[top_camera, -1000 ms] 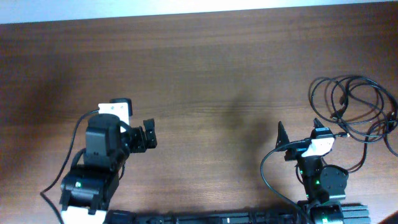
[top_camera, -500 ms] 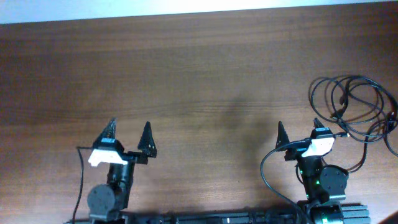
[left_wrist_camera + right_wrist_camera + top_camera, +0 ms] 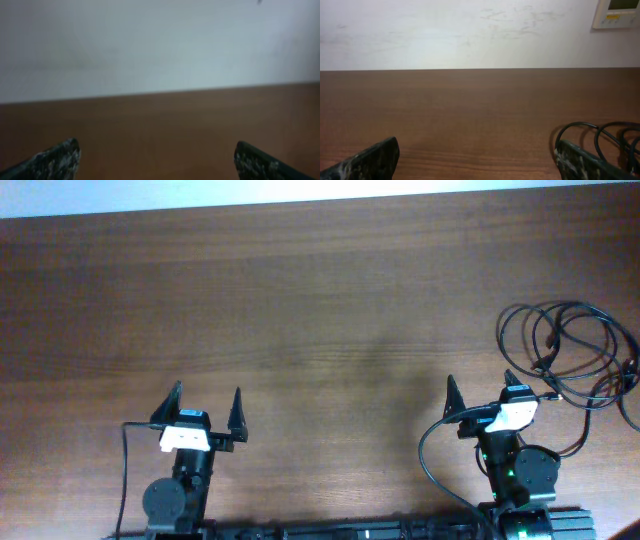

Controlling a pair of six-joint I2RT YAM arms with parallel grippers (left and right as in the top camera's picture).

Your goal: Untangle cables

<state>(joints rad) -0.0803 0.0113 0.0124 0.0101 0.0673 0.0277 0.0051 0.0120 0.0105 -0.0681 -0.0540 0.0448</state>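
A tangle of thin black cables point(image 3: 572, 355) lies in loose loops on the wooden table at the far right; loops of the cables also show at the right edge of the right wrist view point(image 3: 600, 135). My right gripper point(image 3: 478, 393) is open and empty, just left of and nearer than the tangle; it also shows in the right wrist view point(image 3: 476, 150). My left gripper point(image 3: 207, 400) is open and empty near the front left, far from the cables; in the left wrist view point(image 3: 156, 150) only bare wood lies between its fingers.
The brown wooden table point(image 3: 320, 300) ends at a pale wall at the back. A white wall panel point(image 3: 616, 14) hangs at the top right of the right wrist view. Both arm bases stand at the table's front edge.
My left gripper tilted up from pointing forward and down to point straight ahead, its fingers now spread and facing the far edge. The right arm and the cables have not moved.
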